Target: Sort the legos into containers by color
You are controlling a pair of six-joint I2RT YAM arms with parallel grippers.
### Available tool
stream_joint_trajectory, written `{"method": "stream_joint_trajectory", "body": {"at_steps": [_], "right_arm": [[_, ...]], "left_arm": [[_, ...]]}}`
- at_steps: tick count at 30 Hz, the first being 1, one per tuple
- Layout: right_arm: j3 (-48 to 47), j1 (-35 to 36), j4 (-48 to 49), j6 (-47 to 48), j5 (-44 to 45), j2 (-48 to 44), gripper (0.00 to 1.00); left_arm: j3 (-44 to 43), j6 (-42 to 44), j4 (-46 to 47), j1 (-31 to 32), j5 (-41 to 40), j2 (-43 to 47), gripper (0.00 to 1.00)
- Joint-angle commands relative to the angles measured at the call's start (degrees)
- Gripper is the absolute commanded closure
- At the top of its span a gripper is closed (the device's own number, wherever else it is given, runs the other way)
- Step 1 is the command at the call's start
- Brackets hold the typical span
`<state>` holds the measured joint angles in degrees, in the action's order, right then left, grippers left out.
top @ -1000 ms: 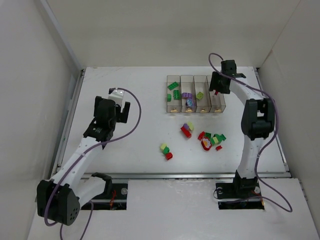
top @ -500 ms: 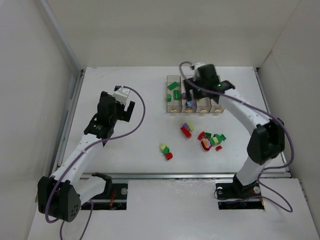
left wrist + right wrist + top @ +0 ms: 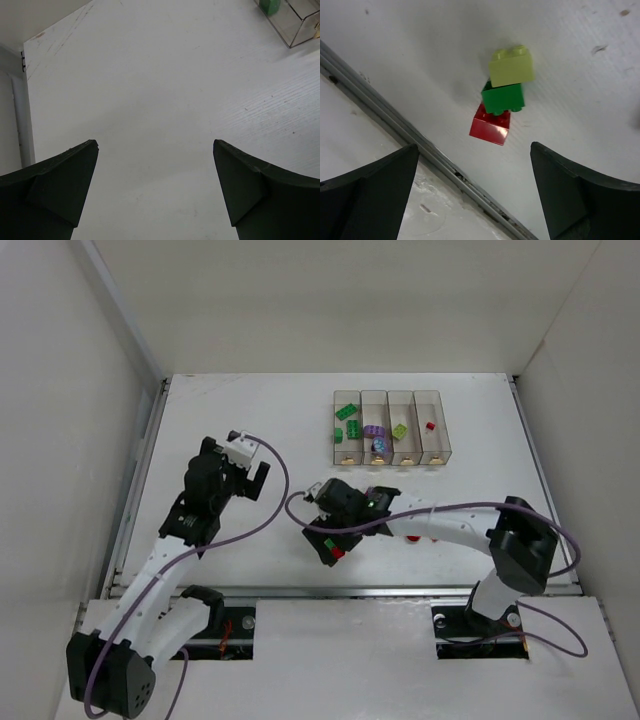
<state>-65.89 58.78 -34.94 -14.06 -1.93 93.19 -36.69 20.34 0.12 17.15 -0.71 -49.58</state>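
Bins in one row, four side by side, on the white table. Inside, counting from the leftmost bin: green legos, purple legos, one yellow-green lego, one small red lego.

Right gripper well in front of the bins, on the side of the arm bases, a little left of the leftmost bin; fingers wide apart, clamped on nothing. Directly below it, on the table, trio of legos touching in one line: yellow-green, then green, then red, the red end farthest from the bins. Neither finger touching it. Metal rail near the red end, on the side away from the bins.

Other loose legos in front of the bins, mostly hidden under the right arm; only some red pieces to see.

Left gripper well to the left of the bins, fingers wide apart, only bare table between them. At the upper right edge of the left wrist view, corner of the leftmost bin with a green lego inside.
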Motion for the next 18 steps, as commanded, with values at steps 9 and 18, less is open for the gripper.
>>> {"method": "stream_joint_trajectory", "body": {"at_steps": [9, 18], "right_arm": [[3.3, 4.9, 7.8, -9.0, 7.6, 6.8, 0.16], [-1.0, 4.9, 5.1, -6.5, 14.9, 9.2, 0.29]], "left_arm": [[0.9, -4.0, 0.0, -0.1, 1.9, 5.4, 0.01], [0.9, -4.5, -1.4, -0.1, 2.5, 6.0, 0.01]]}}
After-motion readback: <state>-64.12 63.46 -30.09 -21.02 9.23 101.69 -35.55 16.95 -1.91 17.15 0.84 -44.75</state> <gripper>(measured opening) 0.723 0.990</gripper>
